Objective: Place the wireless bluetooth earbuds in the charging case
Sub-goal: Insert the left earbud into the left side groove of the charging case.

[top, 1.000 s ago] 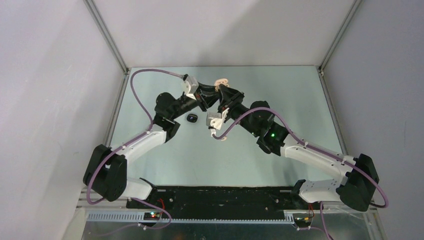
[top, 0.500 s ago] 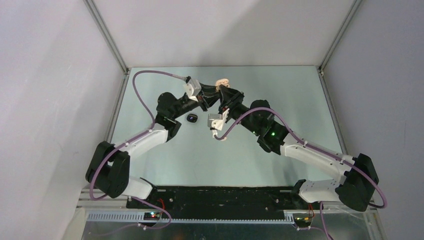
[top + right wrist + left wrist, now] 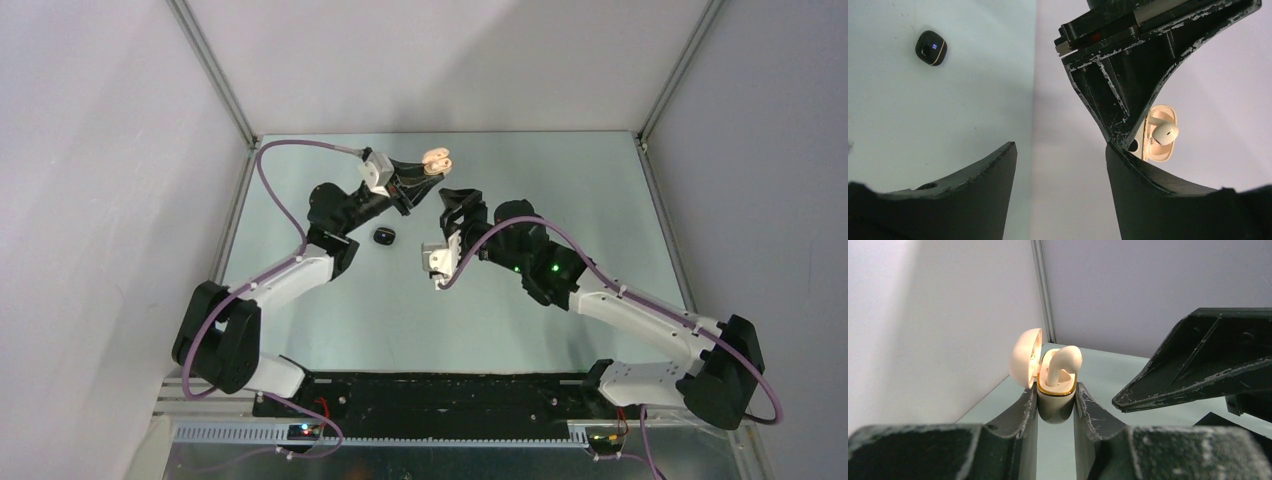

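Note:
My left gripper [image 3: 1056, 390] is shut on the cream-white charging case [image 3: 1056, 402], held upright above the table with its lid [image 3: 1025, 358] hinged open to the left. A cream-white earbud [image 3: 1064, 361] stands in the case, its round head sticking out above the gold rim. From above, the case [image 3: 436, 160] shows at the far middle. My right gripper [image 3: 455, 200] hangs just to the case's near right, open, with nothing between its fingers [image 3: 1128, 170]. The right wrist view shows the earbud [image 3: 1165, 132] in the case beyond the left gripper's finger.
A black charging case [image 3: 384, 236], closed, lies on the pale green table [image 3: 560, 180] near the left arm's wrist, and shows again in the right wrist view [image 3: 931, 47]. White walls and metal corner posts [image 3: 1044, 290] close off the back and sides.
My right gripper has opened and drawn back from the cream-white case toward the near right, leaving the earbud in it. My left gripper keeps its hold on the case.

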`<action>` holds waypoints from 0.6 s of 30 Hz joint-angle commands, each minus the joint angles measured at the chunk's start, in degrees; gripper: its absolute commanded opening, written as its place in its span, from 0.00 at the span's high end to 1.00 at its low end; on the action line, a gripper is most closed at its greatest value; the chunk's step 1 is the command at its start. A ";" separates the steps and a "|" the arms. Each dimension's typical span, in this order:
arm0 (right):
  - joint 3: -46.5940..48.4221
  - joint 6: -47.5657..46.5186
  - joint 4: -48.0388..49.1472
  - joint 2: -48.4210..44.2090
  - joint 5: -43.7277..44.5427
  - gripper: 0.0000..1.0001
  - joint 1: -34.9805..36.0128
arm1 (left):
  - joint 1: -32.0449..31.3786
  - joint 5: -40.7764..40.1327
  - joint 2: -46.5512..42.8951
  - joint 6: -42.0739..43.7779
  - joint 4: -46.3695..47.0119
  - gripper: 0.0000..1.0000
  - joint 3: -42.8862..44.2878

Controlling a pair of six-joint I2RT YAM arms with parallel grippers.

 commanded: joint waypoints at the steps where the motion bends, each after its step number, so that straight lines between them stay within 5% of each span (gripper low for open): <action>1: 3.14 4.15 0.01 -2.97 -0.86 0.29 0.14 | 0.21 0.62 -1.65 -1.01 1.72 1.00 1.85; 9: 8.44 13.33 -4.75 -3.38 -4.84 0.31 -0.44 | 0.22 2.35 -1.42 0.10 0.30 1.00 1.39; 18: 8.62 14.13 -5.01 -2.04 -4.58 0.45 -0.55 | 0.13 4.21 -2.25 1.36 0.09 1.00 0.10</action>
